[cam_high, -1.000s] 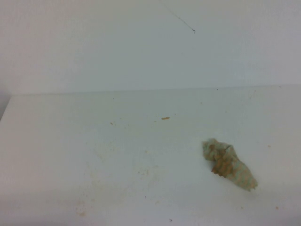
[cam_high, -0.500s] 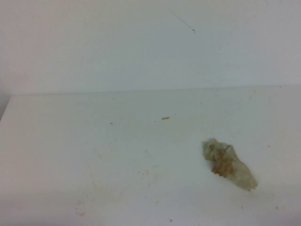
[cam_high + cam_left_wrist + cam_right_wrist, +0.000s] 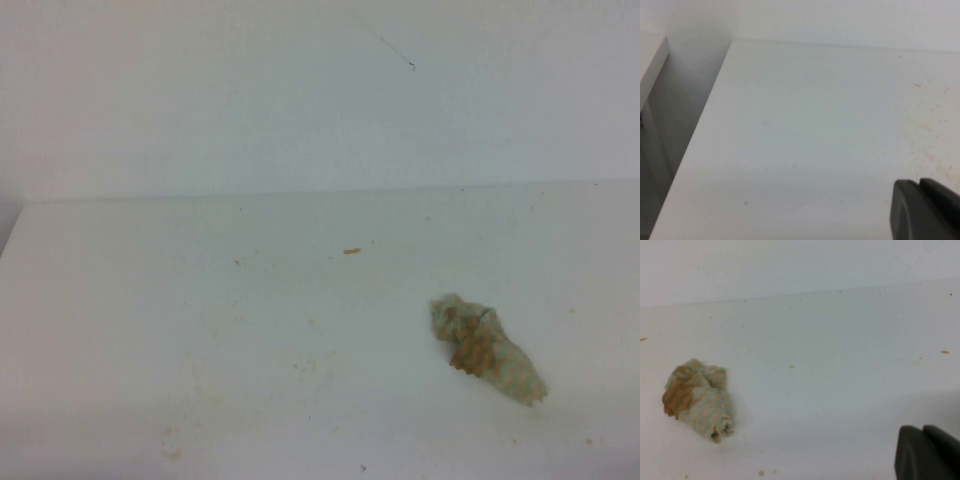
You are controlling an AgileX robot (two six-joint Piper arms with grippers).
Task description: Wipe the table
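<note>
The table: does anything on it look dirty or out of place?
Yes. A crumpled cloth, stained orange-brown, lies on the right side of the table, and brown crumbs are scattered around. Both the left gripper and the right gripper hang shut above the table, away from the cloth.

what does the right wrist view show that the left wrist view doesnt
Only the right wrist view: the crumpled cloth, stained orange-brown, lying on the table, well apart from the shut right gripper held over the table.
Only the left wrist view: the table's side edge with a gap beside it, a faint speckled smear, and the left gripper over the table.
Both: the white table, the white wall behind it, and small brown specks.
</note>
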